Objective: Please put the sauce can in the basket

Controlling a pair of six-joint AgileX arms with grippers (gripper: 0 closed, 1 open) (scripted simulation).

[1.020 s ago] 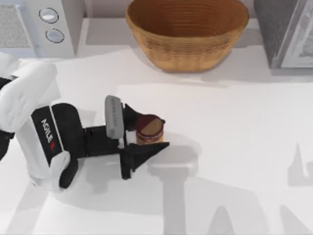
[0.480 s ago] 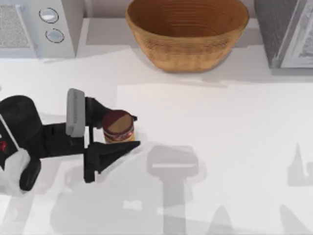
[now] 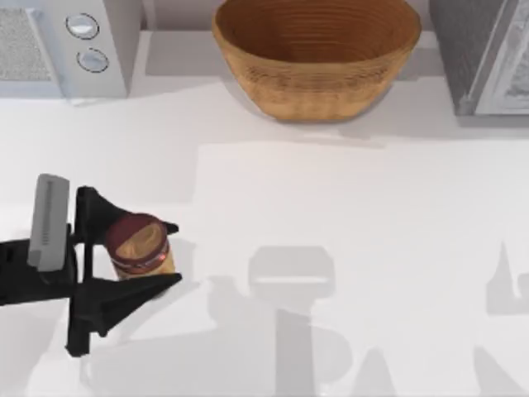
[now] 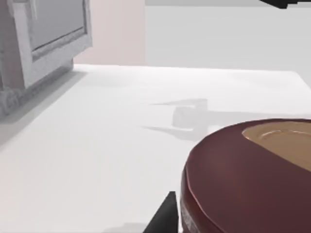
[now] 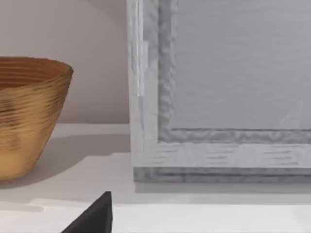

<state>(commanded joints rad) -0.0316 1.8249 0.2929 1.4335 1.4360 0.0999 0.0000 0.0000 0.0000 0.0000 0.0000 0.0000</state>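
The left gripper is sitting at the left side of the table, with its two black fingers pinching the sauce can from opposite sides. The can is standing upright between the fingers, its maroon and tan top facing the overhead camera and its orange-yellow label showing below the rim. In the left wrist view, the maroon top of the can is lying close under the camera, with one dark fingertip beside it. The basket is resting at the far edge of the table, centre, well apart from the can. A microwave is standing at the far left corner, and a grey appliance at the far right corner. The right wrist view is showing the basket beside that appliance, with one dark fingertip of the right gripper at the frame edge; whether the right gripper is spread or pressed together cannot be told.
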